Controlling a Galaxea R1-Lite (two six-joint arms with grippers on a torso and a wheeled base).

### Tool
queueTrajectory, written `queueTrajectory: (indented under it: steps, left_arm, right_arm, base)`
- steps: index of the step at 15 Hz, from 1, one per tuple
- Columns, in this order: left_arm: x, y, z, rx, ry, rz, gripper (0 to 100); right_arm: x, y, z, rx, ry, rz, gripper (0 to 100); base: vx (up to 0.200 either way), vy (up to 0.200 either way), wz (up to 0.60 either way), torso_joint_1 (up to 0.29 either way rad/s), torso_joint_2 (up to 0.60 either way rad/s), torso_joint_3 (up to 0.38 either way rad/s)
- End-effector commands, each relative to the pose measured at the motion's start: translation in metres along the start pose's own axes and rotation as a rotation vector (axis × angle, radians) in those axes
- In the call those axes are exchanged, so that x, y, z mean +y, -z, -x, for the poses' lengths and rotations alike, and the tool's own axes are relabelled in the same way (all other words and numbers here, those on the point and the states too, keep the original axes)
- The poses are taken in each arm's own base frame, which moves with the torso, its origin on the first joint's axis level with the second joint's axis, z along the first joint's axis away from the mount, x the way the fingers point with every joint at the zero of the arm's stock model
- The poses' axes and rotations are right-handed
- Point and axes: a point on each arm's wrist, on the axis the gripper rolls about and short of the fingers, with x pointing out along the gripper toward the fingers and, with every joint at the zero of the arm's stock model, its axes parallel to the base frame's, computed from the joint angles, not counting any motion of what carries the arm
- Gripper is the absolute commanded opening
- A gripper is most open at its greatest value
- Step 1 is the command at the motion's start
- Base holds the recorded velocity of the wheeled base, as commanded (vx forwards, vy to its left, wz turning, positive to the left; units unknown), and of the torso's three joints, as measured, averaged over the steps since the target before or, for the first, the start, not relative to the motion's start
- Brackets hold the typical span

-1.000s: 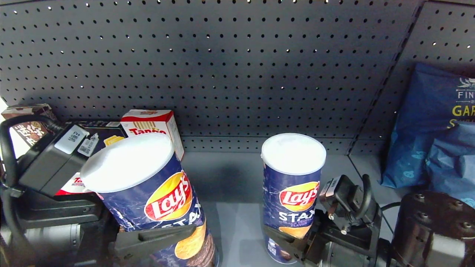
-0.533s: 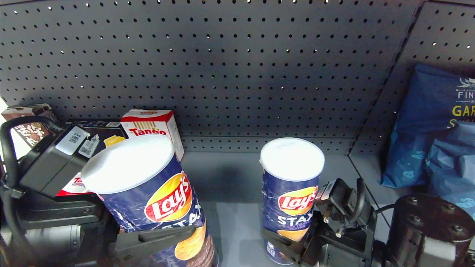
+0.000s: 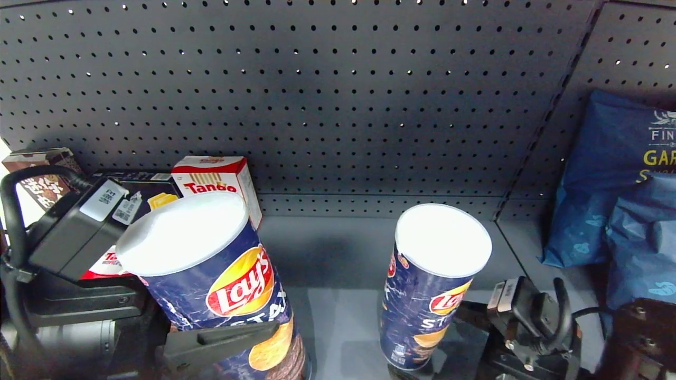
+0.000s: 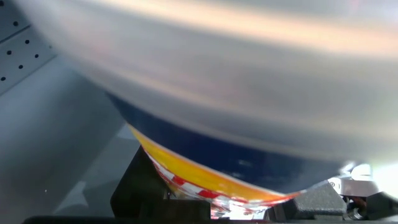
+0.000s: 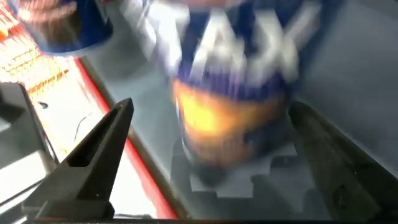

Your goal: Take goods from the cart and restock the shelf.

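L gripper [image 3: 227, 331] clamps left can [image 3: 211, 264], R gripper [image 5: 210, 109] apart, prob. off right can [image 3: 428, 285]

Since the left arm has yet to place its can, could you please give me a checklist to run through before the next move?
1. Fingers of right gripper open around right can: ok.
2. Is right can upright on shelf: ok.
3. Is left gripper shut on left can: ok.
4. Is left can upright: not ok, tilted.
5. Bare shelf between the two cans: ok.
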Motion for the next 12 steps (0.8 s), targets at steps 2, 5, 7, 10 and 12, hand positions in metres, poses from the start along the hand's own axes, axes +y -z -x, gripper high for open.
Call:
queueTrajectory:
  steps: [2, 5, 7, 10, 12]
  left_arm:
    - [0.000, 0.000, 0.000, -0.001, -0.005, -0.001, 0]
    - [0.000, 0.000, 0.000, -0.001, -0.009, -0.001, 0]
    - [0.000, 0.000, 0.000, 0.000, -0.009, 0.000, 0]
    - [0.000, 0.000, 0.000, -0.001, -0.008, -0.003, 0]
    - [-0.001, 0.002, 0.001, 0.004, -0.009, 0.003, 0]
  right_arm:
    - [-0.010, 0.011, 0.042, -0.012, 0.042, -0.006, 100]
    - [-0.021, 0.019, 0.061, -0.017, 0.102, -0.019, 100]
    - [-0.027, 0.018, 0.063, -0.023, 0.140, -0.026, 100]
    - [-0.036, 0.013, 0.060, -0.035, 0.204, -0.034, 100]
    - [-0.040, 0.009, 0.054, -0.034, 0.244, -0.035, 100]
  base:
    - [0.000, 0.000, 0.00, 0.000, 0.00, 0.000]
    - [0.000, 0.000, 0.00, 0.000, 0.00, 0.000]
    - [0.000, 0.000, 0.00, 0.000, 0.00, 0.000]
    - [0.000, 0.000, 0.00, 0.000, 0.00, 0.000]
    - [0.000, 0.000, 0.00, 0.000, 0.00, 0.000]
